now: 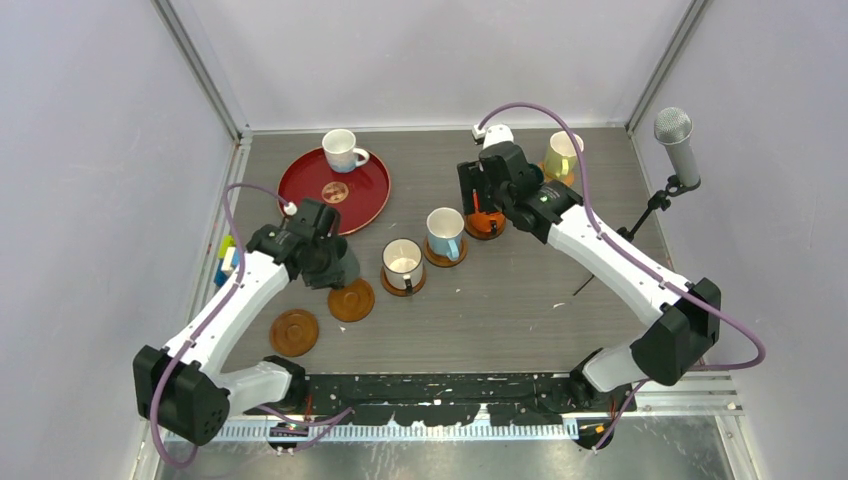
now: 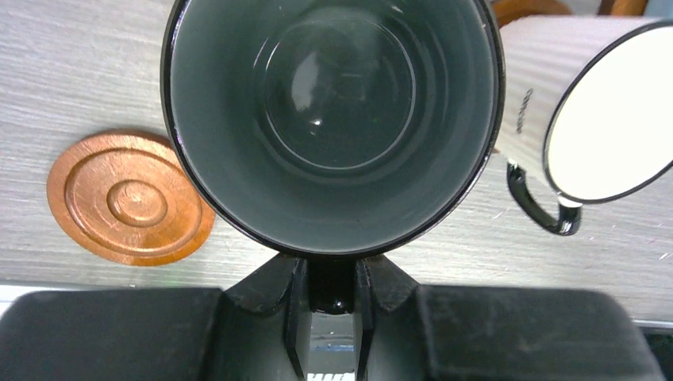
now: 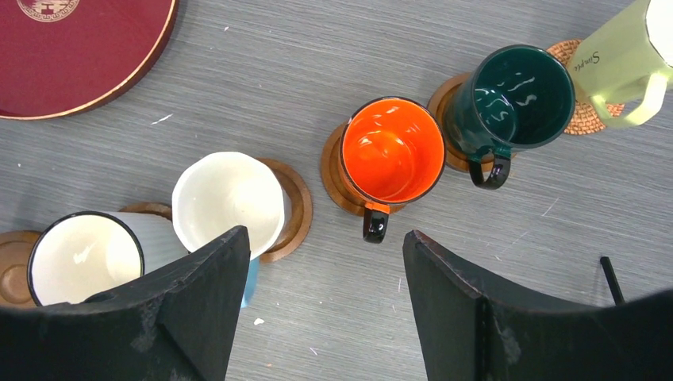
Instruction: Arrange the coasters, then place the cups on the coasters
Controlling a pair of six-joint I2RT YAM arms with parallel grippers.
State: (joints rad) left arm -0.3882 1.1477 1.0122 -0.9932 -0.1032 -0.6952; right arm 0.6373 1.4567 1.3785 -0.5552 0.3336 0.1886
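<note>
My left gripper (image 2: pixel 331 290) is shut on the handle of a dark grey-green cup (image 2: pixel 333 119), which sits just beyond a bare coaster (image 1: pixel 351 300). In the left wrist view a bare coaster (image 2: pixel 129 196) lies left of that cup. A second bare coaster (image 1: pixel 294 331) lies nearer the front. My right gripper (image 3: pixel 325 246) hangs open and empty above the row of cups on coasters: white black-rimmed cup (image 3: pixel 83 258), light blue cup (image 3: pixel 228 202), orange cup (image 3: pixel 393 148), dark teal cup (image 3: pixel 520 95), and pale yellow cup (image 3: pixel 623 55) on a woven coaster (image 3: pixel 583 119).
A large red round tray (image 1: pixel 365 195) at the back left carries a white cup (image 1: pixel 343 150). A microphone on a stand (image 1: pixel 675 140) rises at the right edge. Coloured blocks (image 1: pixel 226 262) lie by the left wall. Pale walls enclose the table.
</note>
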